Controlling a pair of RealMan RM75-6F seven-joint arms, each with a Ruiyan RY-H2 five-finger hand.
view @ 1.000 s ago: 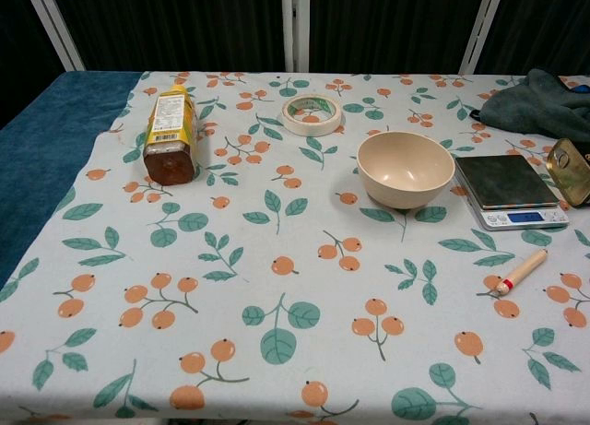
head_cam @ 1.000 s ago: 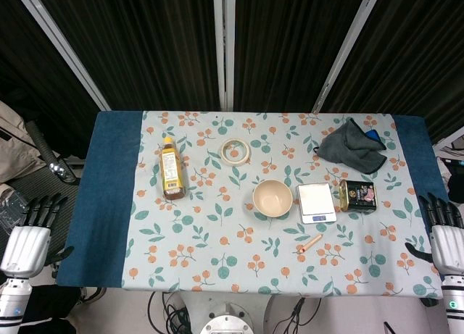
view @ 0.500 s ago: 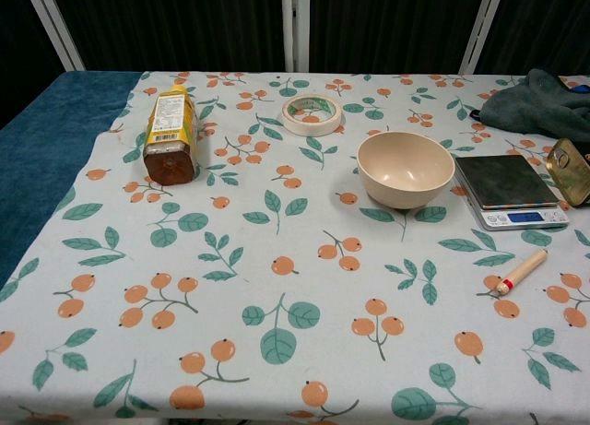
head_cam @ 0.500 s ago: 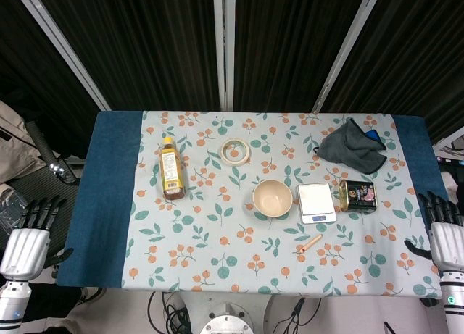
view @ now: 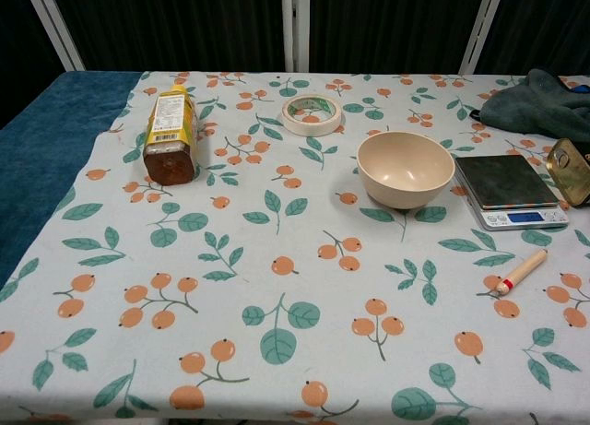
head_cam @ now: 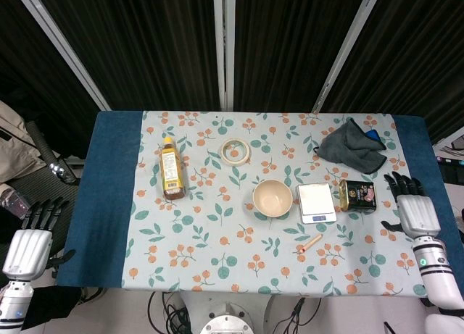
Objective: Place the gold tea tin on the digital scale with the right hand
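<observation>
The gold tea tin [head_cam: 357, 195] lies on the tablecloth just right of the digital scale [head_cam: 317, 202]; in the chest view the tea tin [view: 570, 171] is cut by the right edge, beside the scale [view: 510, 189]. My right hand [head_cam: 408, 210] is over the table's right side, a short way right of the tin, fingers spread and holding nothing. My left hand [head_cam: 30, 241] hangs off the table's front left corner, open and empty. Neither hand shows in the chest view.
A beige bowl [head_cam: 272, 198] stands left of the scale. A small wooden stick [head_cam: 310, 243] lies in front of it. A dark grey cloth [head_cam: 353, 146] is bunched behind the tin. A tape roll [head_cam: 235, 151] and a lying bottle [head_cam: 171, 170] are further left.
My right hand has moved in from the table's right edge toward the tin, up and to the left in the head view. The left hand has barely shifted.
</observation>
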